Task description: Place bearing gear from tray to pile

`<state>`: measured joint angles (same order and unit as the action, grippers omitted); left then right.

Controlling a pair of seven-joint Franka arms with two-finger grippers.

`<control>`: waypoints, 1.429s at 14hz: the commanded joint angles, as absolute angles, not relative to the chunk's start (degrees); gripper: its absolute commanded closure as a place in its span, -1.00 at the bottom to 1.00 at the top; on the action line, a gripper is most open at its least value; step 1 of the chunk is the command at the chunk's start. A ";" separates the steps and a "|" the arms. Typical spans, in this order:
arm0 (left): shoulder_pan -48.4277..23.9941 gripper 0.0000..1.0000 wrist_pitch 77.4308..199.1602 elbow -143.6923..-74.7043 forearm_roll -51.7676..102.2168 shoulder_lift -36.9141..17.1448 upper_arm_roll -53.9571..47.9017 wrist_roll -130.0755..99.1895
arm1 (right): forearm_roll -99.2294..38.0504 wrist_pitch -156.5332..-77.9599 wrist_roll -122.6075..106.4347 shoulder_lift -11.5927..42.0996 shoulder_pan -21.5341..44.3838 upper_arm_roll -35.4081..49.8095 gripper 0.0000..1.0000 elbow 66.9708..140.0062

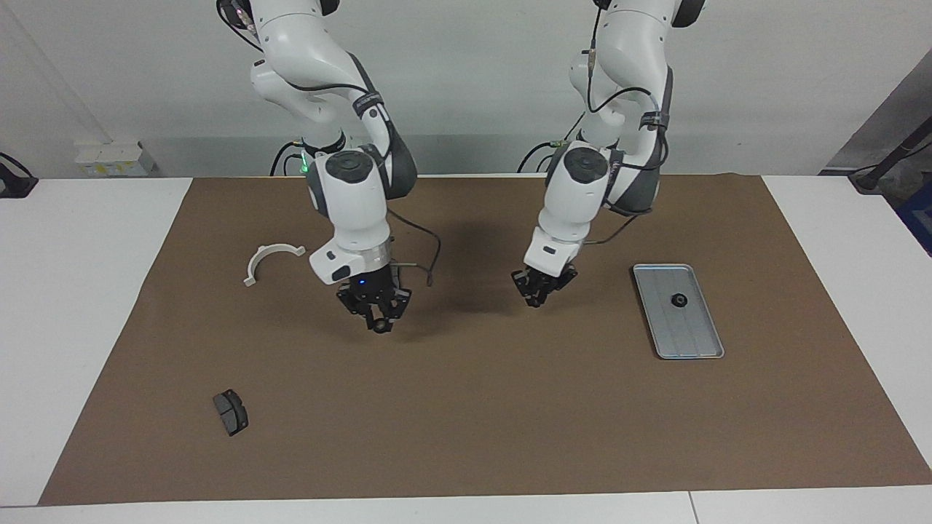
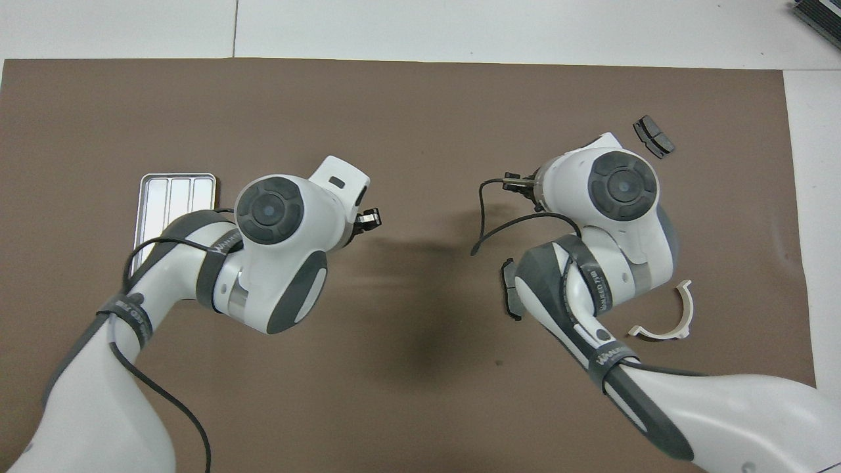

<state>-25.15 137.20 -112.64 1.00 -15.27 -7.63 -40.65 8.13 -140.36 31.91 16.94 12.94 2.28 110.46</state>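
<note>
The bearing gear [image 1: 678, 300] lay on the tray [image 1: 695, 348], away from the left hand [image 1: 536, 298], which held a small part, so setting that part down came next, while the right hand [image 1: 378, 322], its grip unclear, waited

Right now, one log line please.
left gripper closed on small part over mat | right gripper over mat | bearing gear on tray

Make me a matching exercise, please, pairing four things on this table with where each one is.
Things:
1. bearing gear
2. white bracket
3. outlying brake pad
4. left gripper

Places:
A. closed on a small part, over bare mat
B. in the tray
C. farthest from the robots
D. toward the right arm's end, nearer to the robots than the outlying pad

Pairs: 1-B, 2-D, 3-C, 4-A.
</note>
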 commanded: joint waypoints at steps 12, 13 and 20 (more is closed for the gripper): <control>-17.96 -1.00 124.41 -105.49 1.05 -13.45 -5.63 -37.12 | 5.27 -140.20 6.50 14.50 -6.94 3.34 -0.25 120.41; -14.88 -1.00 120.80 -103.99 1.05 -13.10 -5.36 -33.96 | 5.27 -138.79 6.50 14.41 -6.94 3.34 -0.97 119.89; 4.20 -1.00 122.23 -110.36 1.05 -10.03 -5.36 -4.08 | 1.67 -130.62 15.17 11.42 5.50 3.69 -1.00 114.18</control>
<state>1.23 119.35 -105.42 0.99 -12.17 -4.67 -10.10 3.10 -133.60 10.45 11.60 0.55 3.48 116.45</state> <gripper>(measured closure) 0.000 0.000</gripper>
